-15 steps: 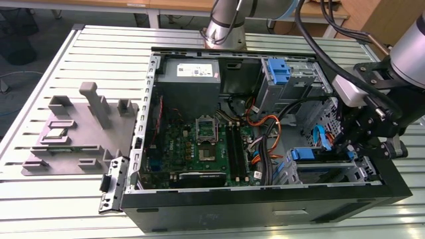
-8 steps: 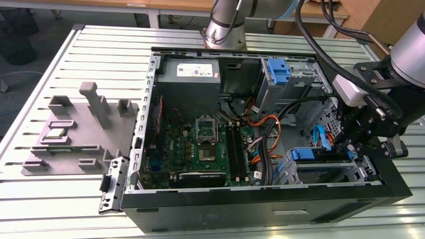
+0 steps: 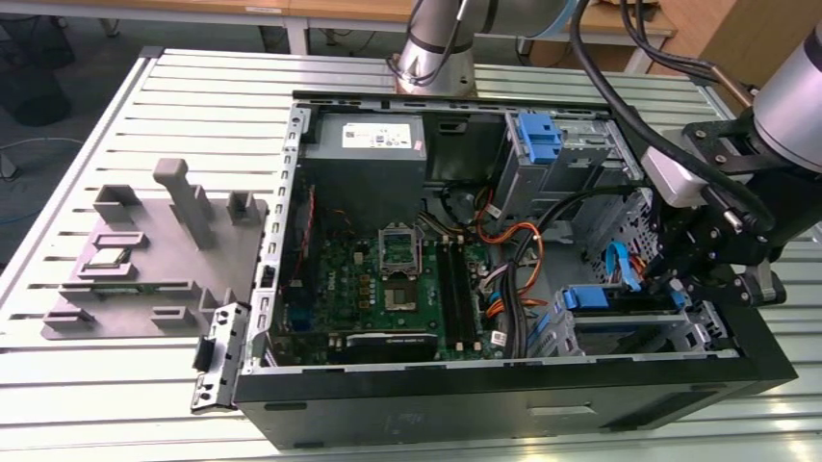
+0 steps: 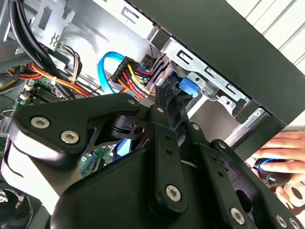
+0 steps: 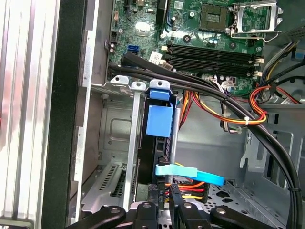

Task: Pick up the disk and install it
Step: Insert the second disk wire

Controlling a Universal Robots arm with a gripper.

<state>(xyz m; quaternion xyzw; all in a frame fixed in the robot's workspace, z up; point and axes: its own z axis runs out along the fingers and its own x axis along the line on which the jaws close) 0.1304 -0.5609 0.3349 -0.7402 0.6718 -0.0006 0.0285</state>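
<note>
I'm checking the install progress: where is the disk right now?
The disk stands on edge in the metal drive bay at the case's front corner, on the exterior view's right, just under the end effector.

Arm [image 3: 430,48] standing as a silver column at top centre of the exterior view, coming back into frame as a grey link at upper right. Black wrist [image 3: 738,226] bent downward at the right edge. End effector [image 3: 675,279] at middle right, aimed down and toward frame left. Black end effector [image 4: 169,102] [image 5: 164,193] seen from behind in both wrist views, bolted linkage bars [image 4: 164,148] narrowing toward the tip.
</note>
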